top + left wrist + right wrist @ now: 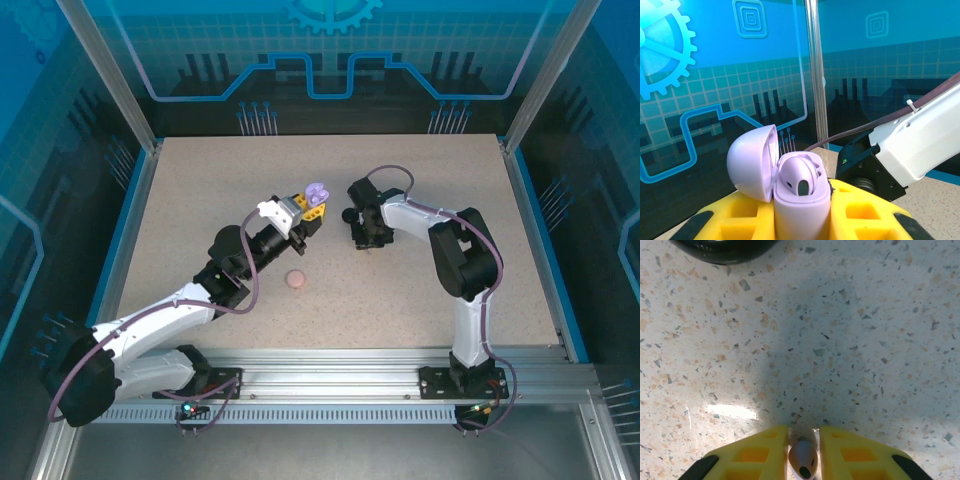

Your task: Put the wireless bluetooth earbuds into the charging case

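In the top view the left jaws sit at centre frame, raised off the speckled surface (200,200) and pinching the lavender charging case (317,192). The left wrist view shows it at bottom centre, upright between the left yellow fingers (860,210), which press on both its sides. Its lid (752,162) is swung open to the left, and a seated earbud (799,177) rests in a well inside.

The right jaws point down at the surface just right of centre in the top view, near the left jaws but apart from them. In the right wrist view a pale lavender earbud (803,457) stands at bottom centre in the narrow gap between the right yellow fingers (845,450). It is between them but not pinched, dark tip toward the camera. I cannot tell whether it rests on the surface.

A black case (722,247) lies at that view's top left edge. A pink case (296,280) lies on the surface below the left jaws in the top view.
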### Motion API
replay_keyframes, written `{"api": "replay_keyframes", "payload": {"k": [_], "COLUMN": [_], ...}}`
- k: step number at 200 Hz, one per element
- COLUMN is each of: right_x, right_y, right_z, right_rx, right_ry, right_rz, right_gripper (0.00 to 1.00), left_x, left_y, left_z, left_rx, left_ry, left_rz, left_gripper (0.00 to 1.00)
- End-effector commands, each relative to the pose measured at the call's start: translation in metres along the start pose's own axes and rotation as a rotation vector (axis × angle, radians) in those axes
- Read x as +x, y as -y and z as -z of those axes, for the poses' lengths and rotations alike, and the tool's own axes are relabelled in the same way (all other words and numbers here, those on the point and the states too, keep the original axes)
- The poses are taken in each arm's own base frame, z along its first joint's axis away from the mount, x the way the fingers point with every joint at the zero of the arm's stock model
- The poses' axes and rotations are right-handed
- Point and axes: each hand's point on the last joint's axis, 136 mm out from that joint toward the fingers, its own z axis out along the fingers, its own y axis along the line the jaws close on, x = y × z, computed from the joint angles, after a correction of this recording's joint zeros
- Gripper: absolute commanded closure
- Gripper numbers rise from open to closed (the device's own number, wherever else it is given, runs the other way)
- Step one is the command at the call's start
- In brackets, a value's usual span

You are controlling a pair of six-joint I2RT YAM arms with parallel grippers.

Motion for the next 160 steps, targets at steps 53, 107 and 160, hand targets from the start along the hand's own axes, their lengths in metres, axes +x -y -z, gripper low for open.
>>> {"api": "replay_keyframes", "payload": {"k": [53,107,160], "right_x": [0.016,0.020,0.025], "right_y": [-0.014,-0.012,-0.010], "right_z": [-0.006,-0.002,-0.004], "right_rx": [-0.025,-0.021,-0.017], "right_ry": [-0.038,-0.031,-0.038], "right_rz": [0.027,0.022,0.022], "right_gripper": [0.74,0.74,0.77], "left_x": [-0.013,-0.014,-0.013], "left_y": [-0.002,-0.002,-0.001], "left_z": [0.002,0.002,0.002], "left_rx": [-0.016,-0.014,-0.012], "left_ry": [0.038,0.040,0.038], "left_rz": [-0.006,-0.006,-0.006], "left_gripper": [1.00,1.00,1.00]}}
